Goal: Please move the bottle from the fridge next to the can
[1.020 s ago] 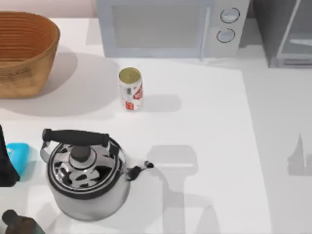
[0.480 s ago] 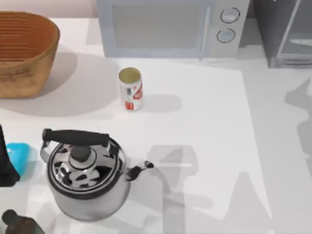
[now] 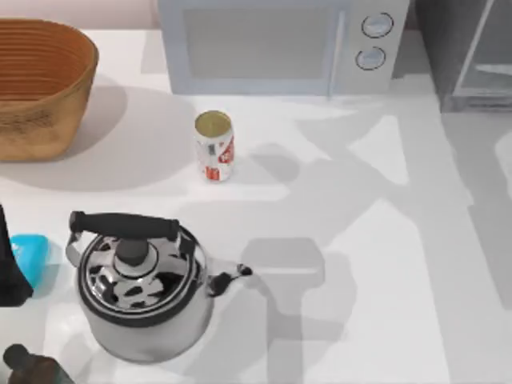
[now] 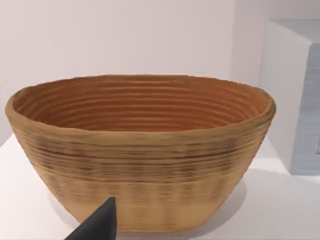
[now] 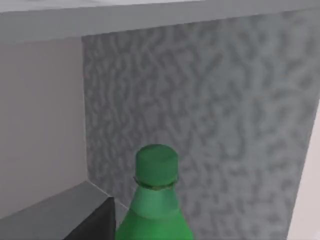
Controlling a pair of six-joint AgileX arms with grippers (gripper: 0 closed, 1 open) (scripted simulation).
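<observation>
The bottle (image 5: 156, 192), translucent green with a green cap, stands upright close in front of the right wrist camera. Behind it is the fridge's speckled grey inner wall (image 5: 225, 115). A dark part of my right gripper (image 5: 97, 222) shows beside the bottle's shoulder; whether it holds the bottle is hidden. From above, the fridge (image 3: 472, 52) stands at the table's back right. The white-and-red can (image 3: 214, 146) stands upright mid-table in front of the microwave. My left gripper (image 4: 100, 225) is parked facing the basket.
A woven basket (image 3: 40, 84) sits at the back left and a light-grey microwave (image 3: 280, 44) at the back middle. A steel kettle (image 3: 140, 288) stands front left, a blue object (image 3: 30, 256) beside it, and a dark bottle (image 3: 28, 368) at the front corner.
Arm shadows have swept over the table's right half, spreading towards the can. The can, kettle and basket have not moved.
</observation>
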